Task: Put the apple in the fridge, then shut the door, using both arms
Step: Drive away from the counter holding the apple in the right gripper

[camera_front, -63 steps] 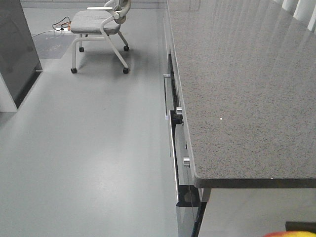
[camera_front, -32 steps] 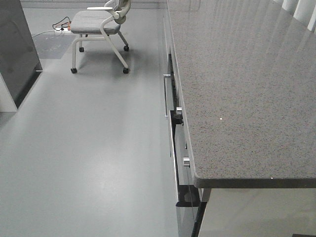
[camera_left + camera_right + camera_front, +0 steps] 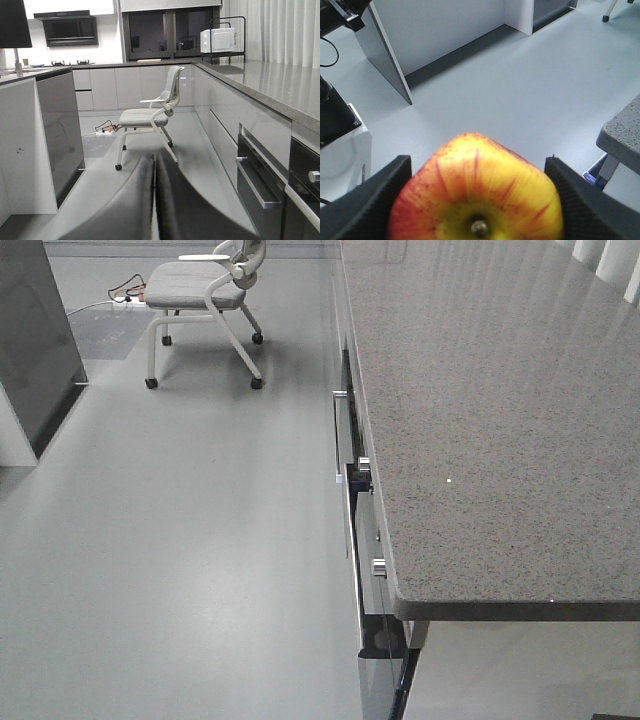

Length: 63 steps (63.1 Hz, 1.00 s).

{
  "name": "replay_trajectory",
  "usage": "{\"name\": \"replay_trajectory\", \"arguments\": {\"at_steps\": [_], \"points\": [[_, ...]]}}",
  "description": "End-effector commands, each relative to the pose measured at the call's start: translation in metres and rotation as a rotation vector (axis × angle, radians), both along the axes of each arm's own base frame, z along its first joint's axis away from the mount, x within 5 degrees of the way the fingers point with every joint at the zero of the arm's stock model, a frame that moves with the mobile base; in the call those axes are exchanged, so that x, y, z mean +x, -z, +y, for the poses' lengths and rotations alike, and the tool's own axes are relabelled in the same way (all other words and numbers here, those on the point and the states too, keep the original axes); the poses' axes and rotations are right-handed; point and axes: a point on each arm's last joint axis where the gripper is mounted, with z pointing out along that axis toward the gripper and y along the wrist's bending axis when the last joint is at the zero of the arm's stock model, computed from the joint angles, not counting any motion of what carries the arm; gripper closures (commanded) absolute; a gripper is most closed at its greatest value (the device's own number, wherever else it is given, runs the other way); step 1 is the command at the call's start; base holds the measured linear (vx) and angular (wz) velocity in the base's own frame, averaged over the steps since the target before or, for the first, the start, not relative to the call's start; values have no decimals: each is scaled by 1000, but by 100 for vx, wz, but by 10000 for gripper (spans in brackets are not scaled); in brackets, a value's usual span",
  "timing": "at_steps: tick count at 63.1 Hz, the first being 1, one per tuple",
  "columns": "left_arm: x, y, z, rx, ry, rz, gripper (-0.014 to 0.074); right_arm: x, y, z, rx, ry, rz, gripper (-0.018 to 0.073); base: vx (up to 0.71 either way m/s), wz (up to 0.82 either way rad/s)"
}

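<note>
The apple (image 3: 479,175), red-streaked with a yellow patch round its stem, fills the lower middle of the right wrist view. My right gripper (image 3: 477,165) is shut on it, one black ribbed finger (image 3: 380,195) on each side, and holds it high above the grey floor. My left gripper (image 3: 154,162) is shut with nothing in it; its two dark fingers meet along a thin slit and point down the aisle towards a chair. Neither the fridge nor its door can be made out in these views. Neither gripper shows in the front view.
A long speckled grey counter (image 3: 480,390) runs along the right, with oven fronts and handles (image 3: 340,435) below it. A wheeled chair (image 3: 200,300) stands far down the aisle. A dark flat-sided counter (image 3: 35,340) is at the left. A thin grey panel (image 3: 385,55) stands by a white wall.
Two seconds ago the apple's top showed at the bottom right edge of the front view; it has since dropped out of that view. The scene has shifted very slightly.
</note>
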Motion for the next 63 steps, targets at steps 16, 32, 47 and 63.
{"name": "replay_trajectory", "arguments": {"at_steps": [16, 32, 47, 63], "points": [[-1, -1, 0, -6, 4, -72, 603, 2, -12, 2, 66, 8, -42, 190, -2, 9], [-1, -1, 0, -6, 4, -72, 603, 2, -12, 2, 66, 8, -42, 190, -2, 22], [-1, -1, 0, -6, 4, -72, 603, 2, -12, 2, 66, 7, -41, 190, -1, 36], [-1, -1, 0, -6, 4, -72, 603, 2, -12, 2, 66, 7, -41, 190, -1, 45]]}}
